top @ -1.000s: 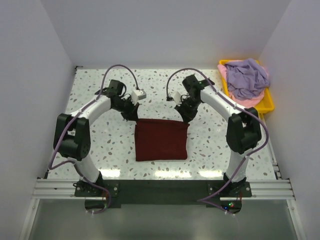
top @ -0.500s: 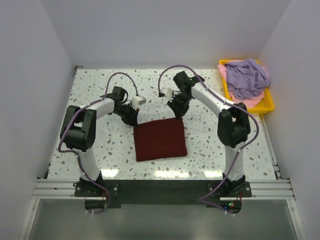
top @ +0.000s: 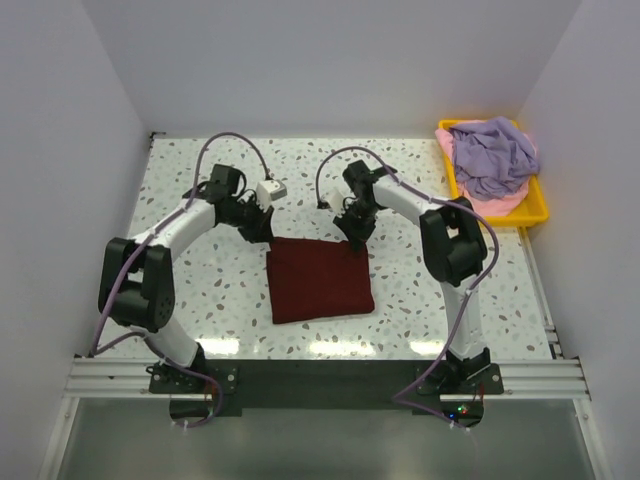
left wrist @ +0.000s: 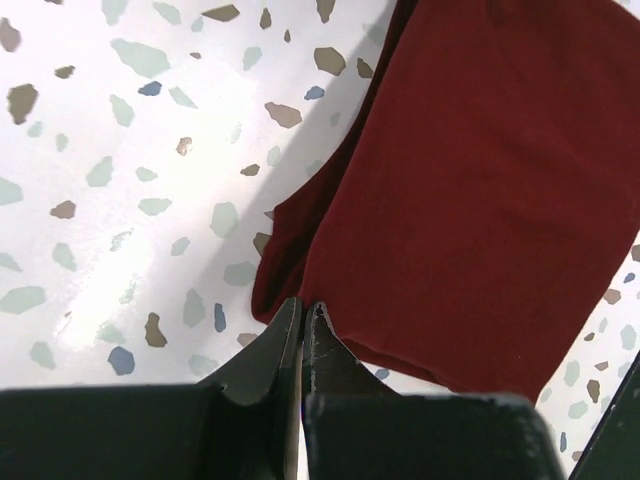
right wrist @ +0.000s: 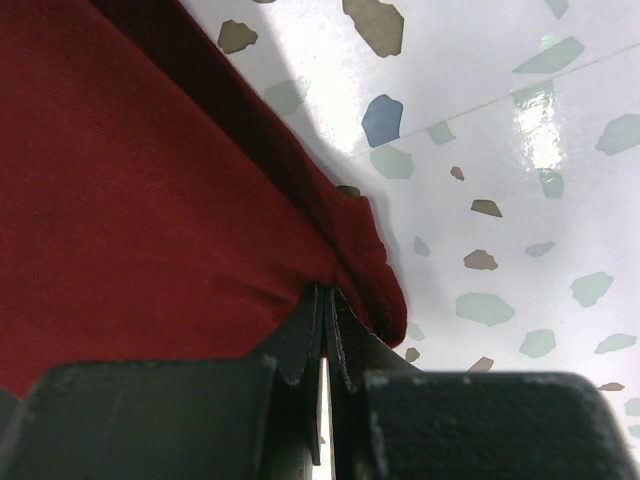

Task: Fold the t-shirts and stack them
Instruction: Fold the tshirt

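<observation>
The dark maroon t-shirt [top: 320,280] lies folded into a rough square at the table's middle. My left gripper [top: 266,233] is raised above the table at its far left corner; in the left wrist view that gripper [left wrist: 302,303] is shut, its tips on the edge of the maroon cloth [left wrist: 470,170]. My right gripper [top: 356,240] is at the far right corner; the right wrist view shows this gripper [right wrist: 326,290] shut, with the maroon cloth [right wrist: 130,220] puckered at the tips. The lavender t-shirt [top: 492,155] lies crumpled on the pale pink t-shirt [top: 500,203] at the far right.
A yellow tray [top: 535,212] at the far right corner holds the lavender and pink shirts. White walls close the table on the left, back and right. The speckled tabletop [top: 190,190] surrounds the maroon shirt.
The right gripper has come down at the shirt's far right corner, the left gripper has barely moved, and the shirt looks about as wide as before. Both elbows have swung to new positions.
</observation>
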Tool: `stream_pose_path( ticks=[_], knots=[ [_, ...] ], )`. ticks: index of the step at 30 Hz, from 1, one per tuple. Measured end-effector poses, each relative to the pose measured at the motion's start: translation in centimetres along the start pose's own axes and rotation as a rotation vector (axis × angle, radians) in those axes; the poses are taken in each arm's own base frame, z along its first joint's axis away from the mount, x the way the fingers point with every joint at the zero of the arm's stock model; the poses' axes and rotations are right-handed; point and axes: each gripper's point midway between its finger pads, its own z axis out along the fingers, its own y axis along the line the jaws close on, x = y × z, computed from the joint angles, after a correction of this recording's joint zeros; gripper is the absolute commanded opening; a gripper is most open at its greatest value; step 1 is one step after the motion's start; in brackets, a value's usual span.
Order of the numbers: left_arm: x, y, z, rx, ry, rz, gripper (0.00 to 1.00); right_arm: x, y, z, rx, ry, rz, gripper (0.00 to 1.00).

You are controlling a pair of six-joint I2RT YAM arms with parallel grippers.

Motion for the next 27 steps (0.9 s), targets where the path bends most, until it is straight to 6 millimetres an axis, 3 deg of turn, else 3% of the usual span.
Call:
stream_pose_path(
  ticks=[6, 12, 14, 20, 27],
  knots=[
    [0.4, 1.4, -0.8, -0.052, 0.009, -0.022, 0.0, 0.1, -0.1, -0.1, 0.02, -0.011, -0.009, 0.0],
    [4.3, 4.2, 2.8, -0.057, 0.126, -0.115, 0.0, 0.1, -0.1, -0.1, 0.023, -0.014, -0.011, 0.0],
    [4.7, 4.4, 3.3, -0.051, 0.135, -0.135, 0.0, 0.1, -0.1, -0.2, 0.023, -0.015, -0.013, 0.0],
    [4.3, 5.1, 3.2, -0.074, 0.127, -0.134, 0.0, -0.1, 0.3, -1.2, 0.013, -0.001, -0.026, 0.0],
    [3.8, 5.9, 3.3, -0.096, 0.127, -0.126, 0.0, -2.0, -0.5, -3.8, 0.055, -0.03, -0.075, 0.0]
  ],
)
